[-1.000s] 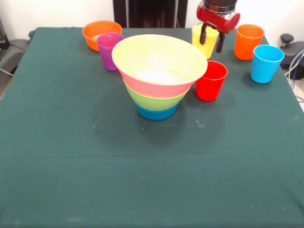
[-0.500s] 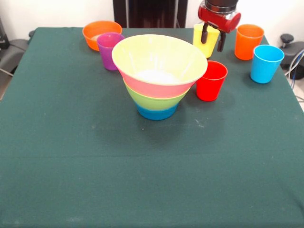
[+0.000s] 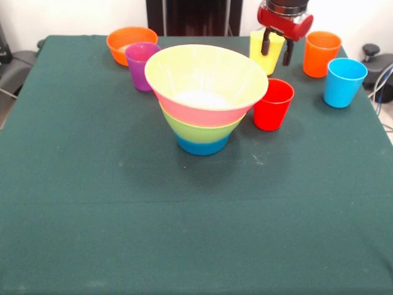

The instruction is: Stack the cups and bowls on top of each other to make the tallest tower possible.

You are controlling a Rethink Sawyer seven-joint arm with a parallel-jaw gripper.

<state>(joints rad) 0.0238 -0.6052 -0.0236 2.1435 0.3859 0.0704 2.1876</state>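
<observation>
Front view: the end effector (image 3: pixel 276 51) hangs at the top edge with its two dark fingers (image 3: pixel 266 46) spread apart, released and gripping nothing. The yellow cup (image 3: pixel 265 54) stands on the worktop (image 3: pixel 184 233) right behind those fingers; whether one finger sits inside its rim or just in front of it I cannot tell. The tower (image 3: pixel 206 98) stands mid-worktop: blue base, green and pink bands, wide yellowish-looking bowl on top. The red cup (image 3: pixel 273 104) sits just beside the tower's rim, the purple cup (image 3: pixel 142 65) near its other side, in front of the loose orange bowl (image 3: pixel 131 43). The orange cup (image 3: pixel 322 54) and blue cup (image 3: pixel 344 82) stand apart from the rest.

Likely risks: a closing grip that catches only the yellow cup's rim may tip it or let it slip. Carrying it towards the tower low could knock the red cup over or nudge the wide top bowl, and the stack on its narrow base may topple.

Overhead view: none is given, so spacing in depth stays uncertain
</observation>
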